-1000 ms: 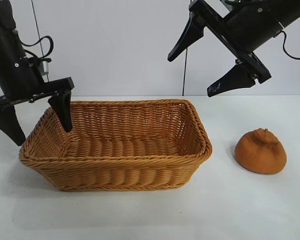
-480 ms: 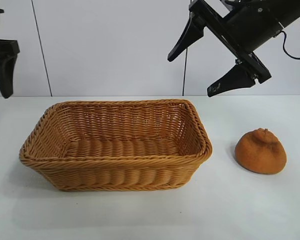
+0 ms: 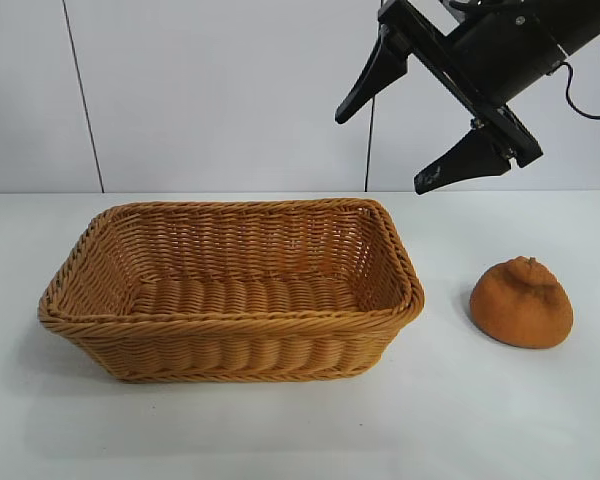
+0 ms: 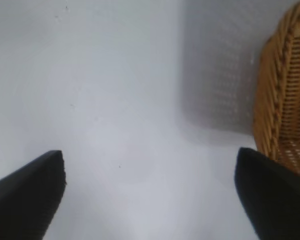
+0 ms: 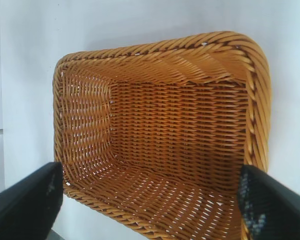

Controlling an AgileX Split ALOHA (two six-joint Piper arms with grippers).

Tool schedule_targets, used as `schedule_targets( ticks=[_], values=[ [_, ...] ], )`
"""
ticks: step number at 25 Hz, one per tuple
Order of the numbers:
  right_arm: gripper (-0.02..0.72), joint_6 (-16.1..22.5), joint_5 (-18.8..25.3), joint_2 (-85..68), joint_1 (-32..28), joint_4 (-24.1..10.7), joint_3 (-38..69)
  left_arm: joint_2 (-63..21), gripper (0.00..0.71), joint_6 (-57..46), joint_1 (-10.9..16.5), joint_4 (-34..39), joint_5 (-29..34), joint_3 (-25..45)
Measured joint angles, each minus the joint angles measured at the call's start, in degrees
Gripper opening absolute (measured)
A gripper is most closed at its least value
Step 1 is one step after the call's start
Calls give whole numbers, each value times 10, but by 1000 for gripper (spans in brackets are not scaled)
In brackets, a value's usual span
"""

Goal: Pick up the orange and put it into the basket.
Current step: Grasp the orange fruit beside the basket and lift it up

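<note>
The right arm is matte black and angular, with a thin black cable looping beside it. Its black right hand (image 3: pixel 425 135) carries two long tapering wedge-shaped fingers (image 3: pixel 368 80); one tip bears small pale scuffed markings.

A white tabletop (image 3: pixel 280 430) carries two things. The basket (image 3: pixel 230 345) sits toward the left half, its long side running along the front edge, its rim a braided band and its inside holding nothing. The orange (image 3: pixel 521 303) rests on the bare surface toward the right edge, apart from the basket, knob up. The tabletop's back edge meets a pale wall (image 3: pixel 220 90).
</note>
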Motion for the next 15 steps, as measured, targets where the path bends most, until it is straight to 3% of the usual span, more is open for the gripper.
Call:
schedule_targets(
  ticks=[15],
  values=[
    [652, 0, 13, 0, 0, 0, 0, -429, 647, 11, 0, -1, 2, 338]
  ],
)
